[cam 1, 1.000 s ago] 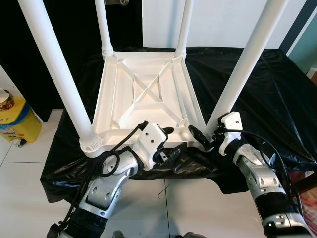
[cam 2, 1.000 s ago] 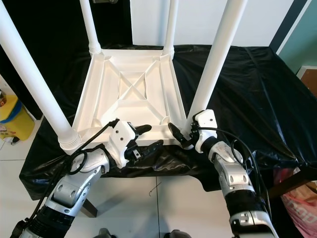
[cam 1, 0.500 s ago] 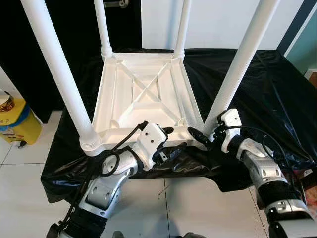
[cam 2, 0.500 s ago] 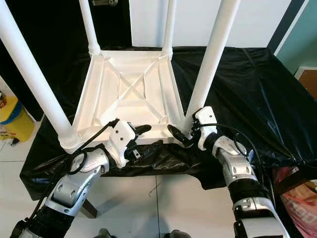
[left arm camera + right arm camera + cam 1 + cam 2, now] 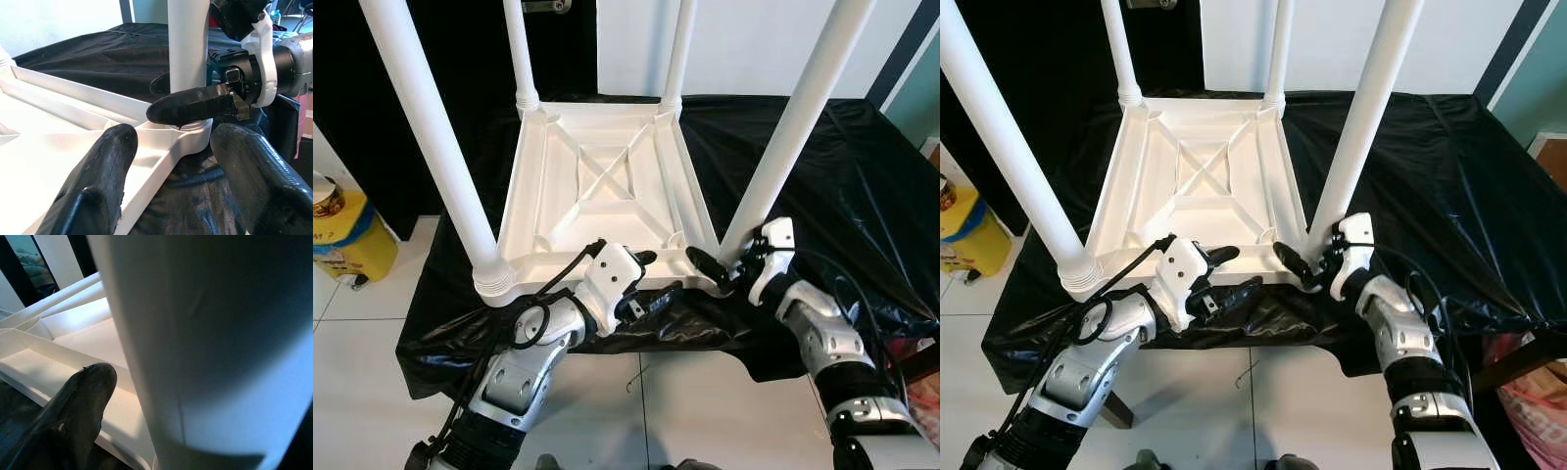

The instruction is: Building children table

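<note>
The children's table (image 5: 597, 191) lies upside down on the black-draped bench (image 5: 862, 166) with all four legs standing in their corner sockets. My right gripper (image 5: 729, 272) has its fingers closed around the base of the near right leg (image 5: 783, 147), which I judge is receiving its final seating. My left gripper (image 5: 651, 277) stands open astride the near rim; turning the table upright remains.
</note>
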You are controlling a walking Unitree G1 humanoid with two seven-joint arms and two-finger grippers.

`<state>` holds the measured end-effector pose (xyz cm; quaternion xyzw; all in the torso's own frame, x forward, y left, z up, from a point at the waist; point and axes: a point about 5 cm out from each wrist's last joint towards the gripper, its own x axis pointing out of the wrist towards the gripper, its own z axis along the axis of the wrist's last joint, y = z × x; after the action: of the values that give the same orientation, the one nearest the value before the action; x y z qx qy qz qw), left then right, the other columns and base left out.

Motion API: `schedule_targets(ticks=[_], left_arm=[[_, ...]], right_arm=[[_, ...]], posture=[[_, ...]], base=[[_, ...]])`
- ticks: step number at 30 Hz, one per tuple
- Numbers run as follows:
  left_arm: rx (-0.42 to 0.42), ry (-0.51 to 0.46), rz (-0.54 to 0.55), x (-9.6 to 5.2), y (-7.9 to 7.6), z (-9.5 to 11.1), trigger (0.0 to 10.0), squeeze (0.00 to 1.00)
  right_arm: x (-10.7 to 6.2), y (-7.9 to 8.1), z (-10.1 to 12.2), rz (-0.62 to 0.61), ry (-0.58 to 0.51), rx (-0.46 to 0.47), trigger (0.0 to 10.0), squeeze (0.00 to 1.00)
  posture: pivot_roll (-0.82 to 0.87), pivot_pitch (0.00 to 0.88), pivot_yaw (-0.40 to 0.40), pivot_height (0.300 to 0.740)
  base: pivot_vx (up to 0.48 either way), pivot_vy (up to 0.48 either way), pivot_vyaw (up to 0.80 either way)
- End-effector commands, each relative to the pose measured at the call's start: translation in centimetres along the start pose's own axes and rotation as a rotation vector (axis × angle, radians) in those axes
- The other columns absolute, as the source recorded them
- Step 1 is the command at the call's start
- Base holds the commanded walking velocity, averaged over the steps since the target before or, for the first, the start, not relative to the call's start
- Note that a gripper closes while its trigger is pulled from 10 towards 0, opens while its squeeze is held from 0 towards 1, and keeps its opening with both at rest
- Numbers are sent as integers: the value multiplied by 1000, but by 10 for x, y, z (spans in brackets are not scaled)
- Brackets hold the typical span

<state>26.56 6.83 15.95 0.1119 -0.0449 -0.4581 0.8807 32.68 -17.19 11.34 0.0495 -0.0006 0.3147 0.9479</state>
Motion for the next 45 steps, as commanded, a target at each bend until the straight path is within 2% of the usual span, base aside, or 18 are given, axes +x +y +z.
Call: schedule_targets(ticks=[1, 2, 4, 5, 6, 7, 10, 14, 18, 19, 20, 21, 30, 39, 40, 42, 45], left_arm=[[-3, -4, -2, 0, -1, 2, 10000, 0], [-3, -4, -2, 0, -1, 2, 10000, 0], [-3, -5, -4, 1, -1, 3, 10000, 0], [-3, -5, -4, 1, -1, 3, 10000, 0], [-4, -5, -5, 1, -1, 3, 10000, 0], [-4, -5, -5, 1, -1, 3, 10000, 0], [-5, -7, -6, 2, -1, 3, 10000, 0], [-5, -7, -5, 2, -1, 3, 10000, 0], [-5, -8, -5, 2, -2, 3, 10000, 0], [-6, -8, -4, 2, -2, 3, 10000, 0], [-6, -8, -4, 2, -2, 3, 10000, 0], [-6, -9, -2, 2, -2, 3, 10000, 0], [-11, -10, 3, 1, -3, 3, 10000, 0], [-12, -8, -2, 1, -6, 3, 10000, 0], [-19, -8, -4, 1, -8, 3, 10000, 0], [-32, -5, -11, 0, -12, 1, 10000, 0], [-37, -3, -15, 0, -13, 0, 10000, 0]], right_arm=[[-1, 2, -3, 10, 7, 12, 10000, 0], [-1, 2, -3, 10, 7, 12, 10000, 0], [-2, 3, -2, 11, 14, -115, 10000, 0], [-2, 3, -2, 11, 14, -115, 10000, 0], [-1, 3, -1, 16, 15, -171, 10000, 0], [-1, 3, -1, 16, 15, -171, 10000, 0], [1, 0, 8, 8, -1, -290, 10000, 0], [2, -2, 12, 13, -6, -325, 10000, 0], [4, -3, 13, 32, 7, -321, 10000, 0], [4, -3, 12, 44, 18, -313, 706, 0], [4, -3, 12, 44, 18, -313, 706, 0], [4, -4, 9, 52, 33, -297, 0, 0], [0, -4, -5, 30, 71, -254, 0, 0], [0, -5, -8, -9, 67, -222, 0, 0], [-1, -5, -11, -88, 71, -210, 10000, 0], [0, 7, -18, -228, 65, -166, 10000, 0], [-1, 15, -21, -291, 58, -135, 10000, 0]], posture=[[38, 54, -55, 740], [38, 54, -55, 740], [33, 56, -51, 740], [33, 56, -51, 740], [32, 55, -51, 740], [32, 55, -51, 740], [34, 55, -54, 740], [36, 55, -55, 740], [39, 57, -58, 740], [42, 56, -59, 740], [42, 56, -59, 740], [42, 56, -59, 740], [47, 60, -66, 740], [45, 62, -69, 740], [42, 77, -69, 740], [28, 90, -62, 740], [26, 94, -63, 740]], base=[[0, 0, 0], [0, 0, 0], [0, 0, 0], [0, 0, 0], [0, 0, 0], [0, 0, 0], [0, 0, 0], [0, 0, 0], [0, 0, 0], [0, 0, 0], [0, 0, 0], [0, 0, 0], [0, 0, 0], [0, 0, 0], [0, 0, 0], [0, 0, 0], [0, 0, 0]])
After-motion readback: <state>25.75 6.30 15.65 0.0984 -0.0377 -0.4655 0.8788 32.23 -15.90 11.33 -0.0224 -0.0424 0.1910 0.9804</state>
